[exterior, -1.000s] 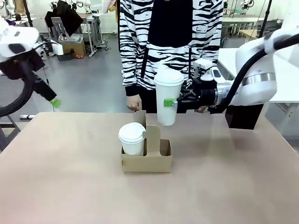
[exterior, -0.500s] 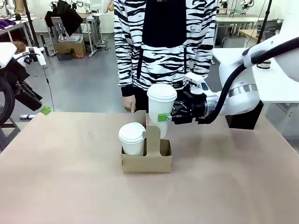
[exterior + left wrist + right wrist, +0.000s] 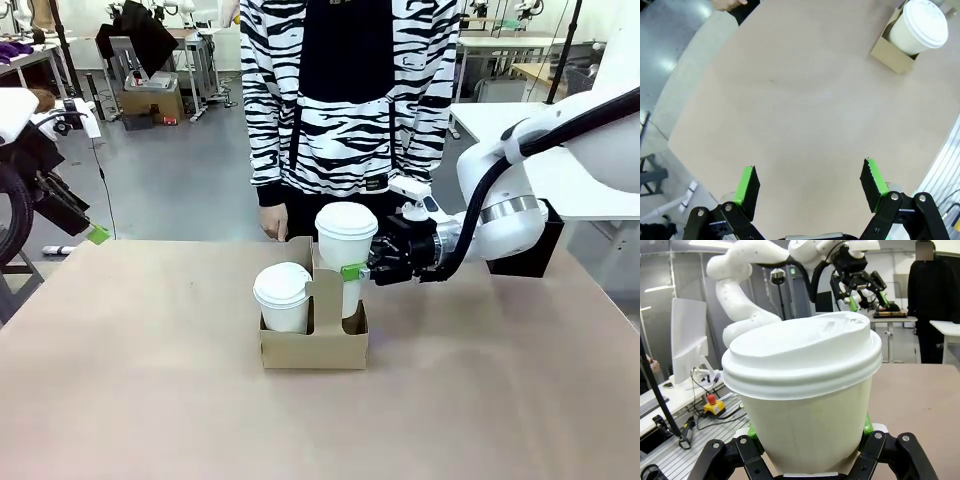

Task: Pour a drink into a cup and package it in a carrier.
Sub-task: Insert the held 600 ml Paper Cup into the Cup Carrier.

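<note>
Over carrier point(image 3: 314, 340): right hand point(image 3: 362, 270) grips cup point(image 3: 345, 255); second cup point(image 3: 283, 298) alongside; left hand point(image 3: 810, 187) agape.

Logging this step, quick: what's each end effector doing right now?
Left end effector: open, holding nothing.
Right end effector: shut on the lidded cup, over the carrier.

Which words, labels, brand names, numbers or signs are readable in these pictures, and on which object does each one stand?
No text can be read.
Held cup: plain white, no print visible.
Cup in the carrier: plain white, no print visible.
Carrier: plain brown cardboard, no print visible.
Small patch on the person's striped top: too small to read.
Black box: no marking visible.
</note>
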